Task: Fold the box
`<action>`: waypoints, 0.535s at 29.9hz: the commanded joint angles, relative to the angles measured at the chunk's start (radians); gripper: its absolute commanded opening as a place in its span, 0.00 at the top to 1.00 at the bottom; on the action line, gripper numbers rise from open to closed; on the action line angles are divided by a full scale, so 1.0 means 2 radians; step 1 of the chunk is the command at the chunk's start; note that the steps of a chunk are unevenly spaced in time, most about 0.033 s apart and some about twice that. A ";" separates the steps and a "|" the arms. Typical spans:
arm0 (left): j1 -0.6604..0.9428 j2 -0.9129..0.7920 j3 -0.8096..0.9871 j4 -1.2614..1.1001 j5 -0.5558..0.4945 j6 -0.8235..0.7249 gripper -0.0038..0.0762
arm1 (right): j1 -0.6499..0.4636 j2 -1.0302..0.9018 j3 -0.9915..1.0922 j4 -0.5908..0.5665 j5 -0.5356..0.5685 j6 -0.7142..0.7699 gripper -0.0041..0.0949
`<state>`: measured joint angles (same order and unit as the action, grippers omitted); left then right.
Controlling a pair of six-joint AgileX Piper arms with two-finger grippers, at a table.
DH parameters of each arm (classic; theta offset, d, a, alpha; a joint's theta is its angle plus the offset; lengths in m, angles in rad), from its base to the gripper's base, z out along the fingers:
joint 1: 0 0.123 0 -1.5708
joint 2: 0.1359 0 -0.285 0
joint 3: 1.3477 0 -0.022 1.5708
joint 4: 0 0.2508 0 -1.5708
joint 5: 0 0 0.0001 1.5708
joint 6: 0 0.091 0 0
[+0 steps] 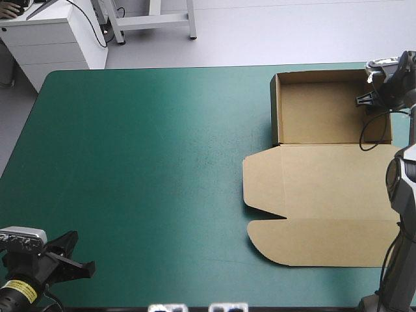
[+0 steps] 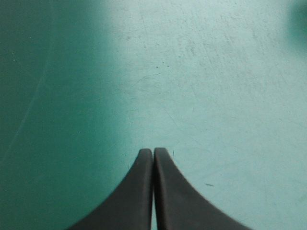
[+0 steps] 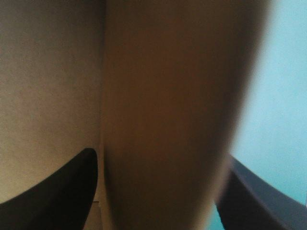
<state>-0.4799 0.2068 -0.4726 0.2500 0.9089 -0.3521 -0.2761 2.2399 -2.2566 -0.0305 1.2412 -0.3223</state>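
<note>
Right gripper [image 3: 160, 160] stands wide astride the box's [image 1: 325, 195] wall [image 3: 163, 96]. Closing off-centre could crumple or untuck that wall. Left gripper [image 2: 153, 158], pinched together over bare cover [image 2: 216, 72], is likely too far off to steady it.

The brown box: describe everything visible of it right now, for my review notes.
The brown cardboard box lies on the teal-green table cover, toward its right edge. Its far part is an open tray with walls raised; the lid lies flat toward the near edge, with rounded flaps on its left side. The right gripper reaches into the tray's right side, its black fingers apart with a board wall rising between them; whether they press it cannot be told.
</note>
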 commanded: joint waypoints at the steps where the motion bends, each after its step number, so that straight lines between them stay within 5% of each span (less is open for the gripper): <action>1: -0.002 0.007 -0.012 0.005 -0.028 -0.006 0.96 | -0.001 -0.061 -0.026 -0.002 0.005 -0.001 0.32; 12: -0.002 0.007 -0.012 0.003 -0.025 -0.006 0.96 | -0.001 -0.161 -0.035 0.002 0.005 0.028 0.33; 16: -0.002 0.007 -0.012 0.002 -0.015 -0.006 0.96 | -0.001 -0.205 -0.034 0.015 0.006 0.036 0.43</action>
<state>-0.4799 0.2068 -0.4726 0.2423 0.9204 -0.3521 -0.2731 1.9515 -2.2942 -0.0126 1.2466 -0.2638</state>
